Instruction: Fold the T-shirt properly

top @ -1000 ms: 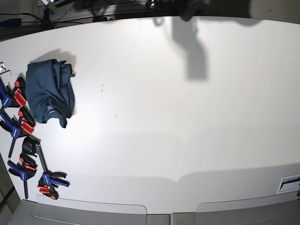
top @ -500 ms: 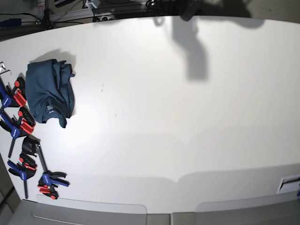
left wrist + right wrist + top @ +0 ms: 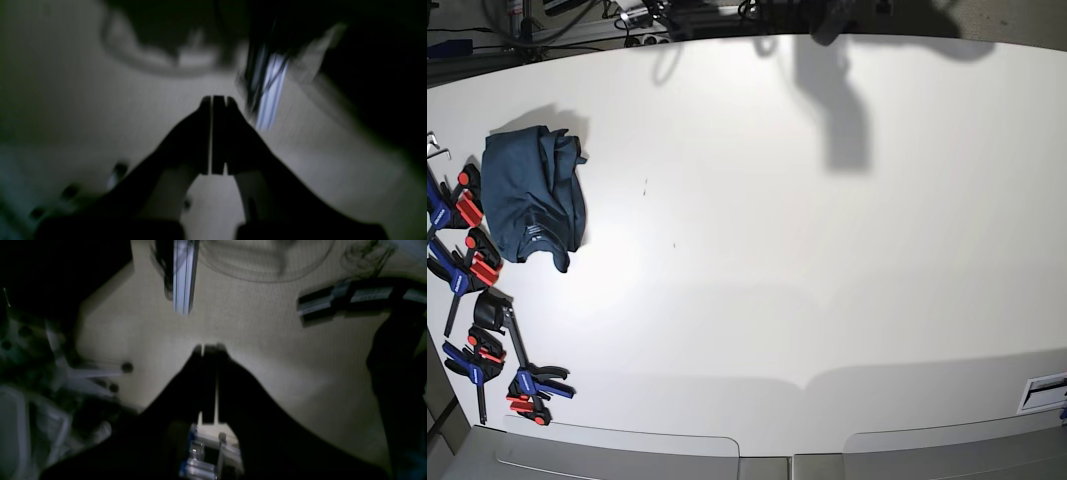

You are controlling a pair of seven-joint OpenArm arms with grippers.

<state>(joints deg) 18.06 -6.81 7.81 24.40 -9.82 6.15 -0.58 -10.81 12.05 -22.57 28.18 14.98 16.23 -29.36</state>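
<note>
The dark teal-blue T-shirt (image 3: pixel 533 195) lies folded into a small bundle at the left side of the white table (image 3: pixel 807 240) in the base view. Neither arm shows over the table in the base view; only shadows fall at the far edge. In the left wrist view my left gripper (image 3: pixel 213 101) is shut and empty, above a pale floor, and the picture is blurred. In the right wrist view my right gripper (image 3: pixel 209 348) is shut and empty, also off the table. The T-shirt shows in neither wrist view.
Several red-blue-black clamps (image 3: pixel 477 300) lie along the table's left edge, beside and below the shirt. A white label (image 3: pixel 1042 390) sits at the front right corner. Metal rails (image 3: pixel 181 273) and cables show below the right gripper.
The T-shirt and clamps have not moved. The shadows at the table's far edge have shifted slightly.
</note>
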